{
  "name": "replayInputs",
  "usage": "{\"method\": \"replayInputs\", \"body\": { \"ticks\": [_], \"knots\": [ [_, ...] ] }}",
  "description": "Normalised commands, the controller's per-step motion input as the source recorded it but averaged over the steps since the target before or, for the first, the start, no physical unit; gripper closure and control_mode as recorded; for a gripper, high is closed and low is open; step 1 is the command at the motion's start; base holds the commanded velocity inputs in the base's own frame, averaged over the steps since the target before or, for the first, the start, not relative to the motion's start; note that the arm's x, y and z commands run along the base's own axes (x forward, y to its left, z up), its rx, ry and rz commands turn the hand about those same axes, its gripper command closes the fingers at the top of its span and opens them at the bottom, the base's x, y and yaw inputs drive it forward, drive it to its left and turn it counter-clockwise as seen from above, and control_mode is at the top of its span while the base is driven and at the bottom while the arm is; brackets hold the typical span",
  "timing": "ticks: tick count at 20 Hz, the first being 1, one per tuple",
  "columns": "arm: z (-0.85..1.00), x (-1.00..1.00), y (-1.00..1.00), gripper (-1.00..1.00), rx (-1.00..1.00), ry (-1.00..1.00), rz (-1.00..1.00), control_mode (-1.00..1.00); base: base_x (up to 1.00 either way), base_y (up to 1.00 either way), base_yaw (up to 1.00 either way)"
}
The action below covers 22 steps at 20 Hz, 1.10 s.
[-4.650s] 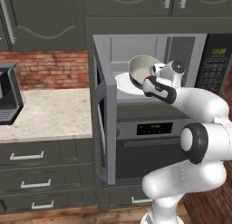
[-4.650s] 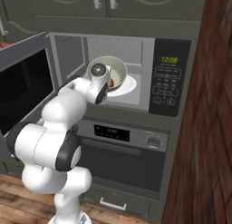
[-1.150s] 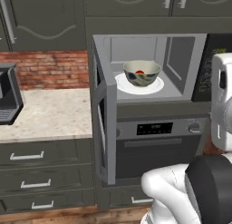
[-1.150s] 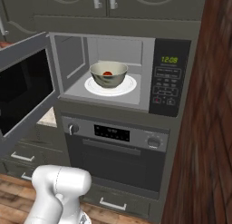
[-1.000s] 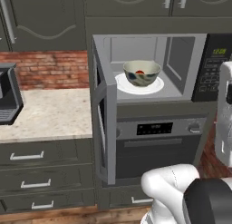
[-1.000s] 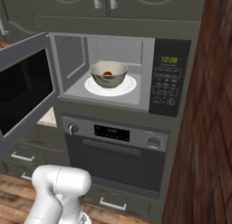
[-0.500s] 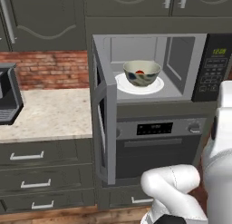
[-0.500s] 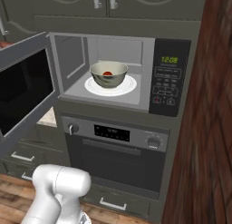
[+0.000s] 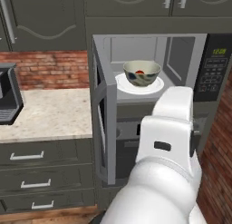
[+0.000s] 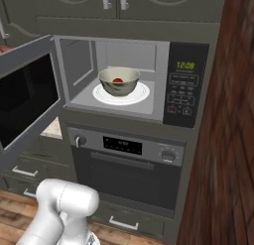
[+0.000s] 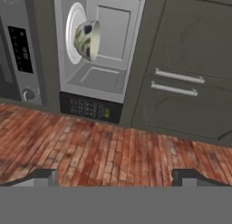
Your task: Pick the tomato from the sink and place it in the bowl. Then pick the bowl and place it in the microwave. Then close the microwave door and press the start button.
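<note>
The bowl (image 9: 142, 73) stands upright on the white turntable plate (image 9: 156, 86) inside the microwave (image 10: 184, 85), and the red tomato (image 10: 118, 80) lies in it. The microwave door (image 10: 27, 97) hangs wide open to the left; the left base view has it edge-on (image 9: 103, 123). In the rolled hand view, the bowl (image 11: 88, 39) sits far off inside the open microwave (image 11: 97, 78). My gripper (image 11: 115, 177) is open, its fingertips (image 11: 45, 177) wide apart with nothing between them, well back from the microwave. The sink is out of view.
An oven (image 10: 129, 159) with knobs sits under the microwave. A brick wall (image 10: 223, 140) closes the right side. A stone counter (image 9: 45, 114) with a dark appliance (image 9: 7, 98) and drawers (image 9: 27, 156) lies left. My white arm (image 9: 167, 141) bulks in the foreground.
My arm has swung from the right edge of the left base view toward its middle, close to the camera. Bowl, tomato and door have not moved.
</note>
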Motion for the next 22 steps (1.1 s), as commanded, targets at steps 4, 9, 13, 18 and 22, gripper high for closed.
{"method": "replayInputs", "body": {
  "ticks": [4,9,13,18,22],
  "knots": [
    [-0.06,0.06,0.53,-1.0,-0.08,-0.01,-0.16,-1.0,0.0,0.0,0.0],
    [-0.3,0.54,0.64,-1.0,-0.11,0.0,-0.15,-1.0,0.0,0.0,0.0],
    [-0.43,0.77,0.53,-1.0,-0.08,0.0,-0.11,-1.0,0.0,0.0,0.0],
    [-0.47,0.87,0.43,-1.0,-0.07,0.0,-0.11,-1.0,0.0,0.0,0.0],
    [-0.41,0.78,0.09,-1.0,-0.02,0.0,-0.08,-1.0,0.0,0.0,0.0]
  ]
}}
